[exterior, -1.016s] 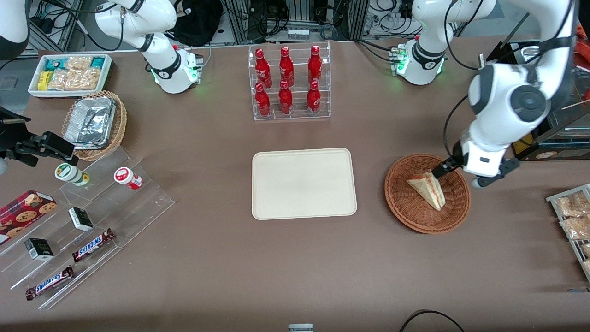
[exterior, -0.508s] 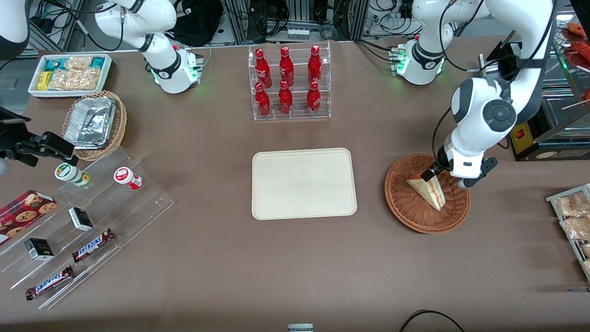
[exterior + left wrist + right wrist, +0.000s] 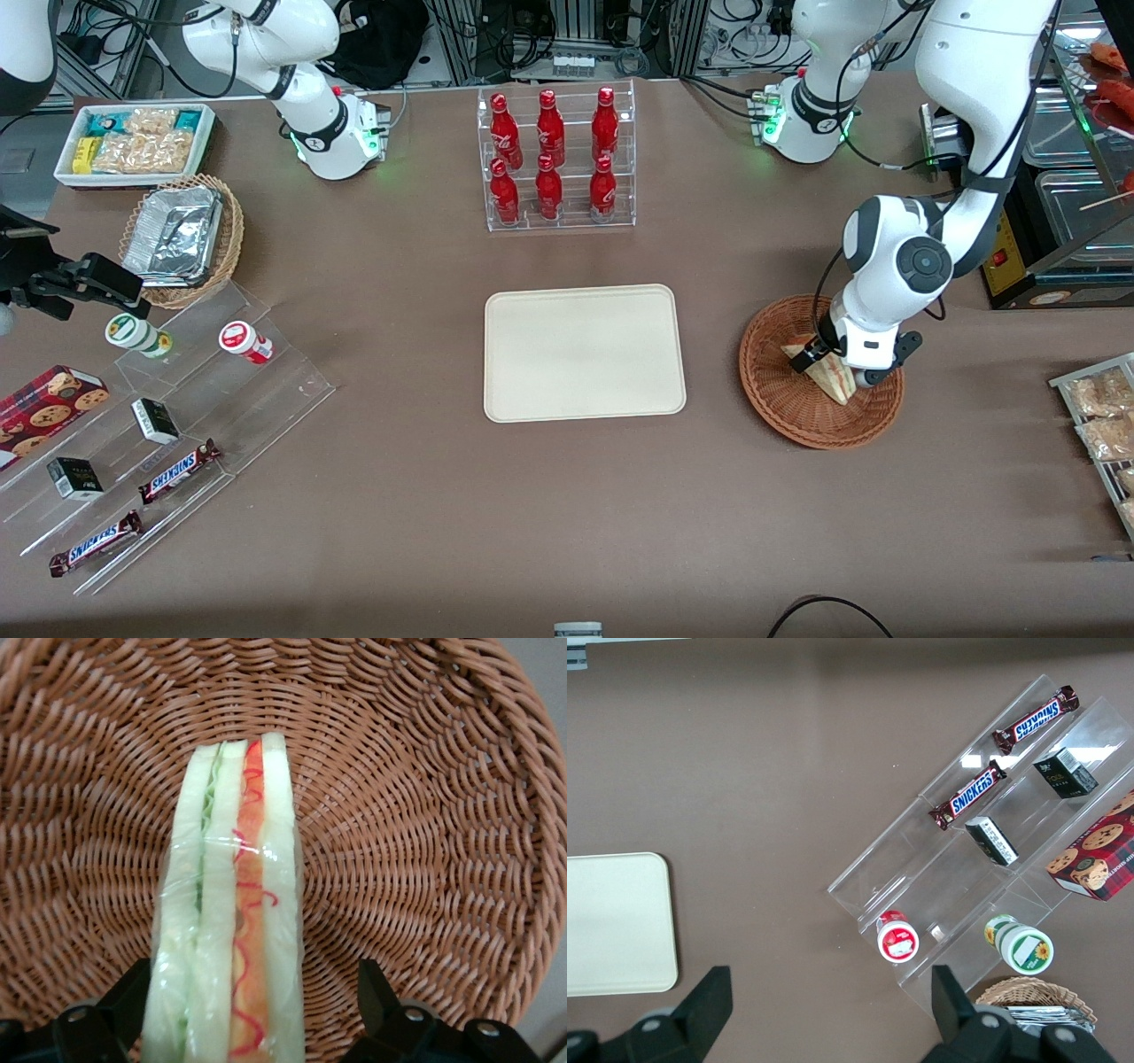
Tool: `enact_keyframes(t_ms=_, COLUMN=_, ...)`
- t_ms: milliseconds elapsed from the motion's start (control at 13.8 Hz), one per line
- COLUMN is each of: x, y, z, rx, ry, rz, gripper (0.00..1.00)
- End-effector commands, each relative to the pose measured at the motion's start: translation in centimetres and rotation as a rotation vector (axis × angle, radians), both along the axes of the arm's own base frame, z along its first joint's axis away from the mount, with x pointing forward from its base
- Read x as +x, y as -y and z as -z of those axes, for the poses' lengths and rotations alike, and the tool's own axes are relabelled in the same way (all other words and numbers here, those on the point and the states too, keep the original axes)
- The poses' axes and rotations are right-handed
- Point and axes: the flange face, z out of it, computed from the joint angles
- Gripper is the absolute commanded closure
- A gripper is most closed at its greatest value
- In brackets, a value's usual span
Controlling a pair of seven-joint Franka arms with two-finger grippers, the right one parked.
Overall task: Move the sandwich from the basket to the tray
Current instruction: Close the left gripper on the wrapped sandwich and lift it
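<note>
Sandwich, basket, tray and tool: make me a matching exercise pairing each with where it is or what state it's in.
Things:
1. sandwich
2. basket
3. tray
4. tool

Places or states:
A. open, one finger on each side of the sandwich
B. bare, lying beside the basket
C. wrapped in clear film, lying in the basket
D. woven, holding the sandwich

Pairs: 1-C, 2-D, 3-B, 4-A

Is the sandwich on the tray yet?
No, the sandwich lies in the basket with the open gripper around it, and nothing lies on the tray.
</note>
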Motion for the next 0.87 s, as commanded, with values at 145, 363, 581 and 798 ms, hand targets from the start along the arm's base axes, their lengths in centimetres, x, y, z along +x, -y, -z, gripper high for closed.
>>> enact_keyframes(t_ms=145, x=1.1, y=-0.4, z=-1.3, rx=-0.001, ry=0.021, rz=-0.01, gripper=0.89)
enact_keyframes(t_ms=363, x=0.9, y=-0.6, z=-4.3, rx=0.022, ry=-0.017, rz=-0.002, gripper=0.9)
enact_keyframes(t_ms=581, x=2.4, y=0.3, z=-11.7, rx=0.049, ry=-0.1, rz=0.009, gripper=0.9)
enact_keyframes(t_ms=798, x=4.1, y=5.6, z=-20.4, rx=0.054, ry=-0.173, rz=0.069, gripper=0.9)
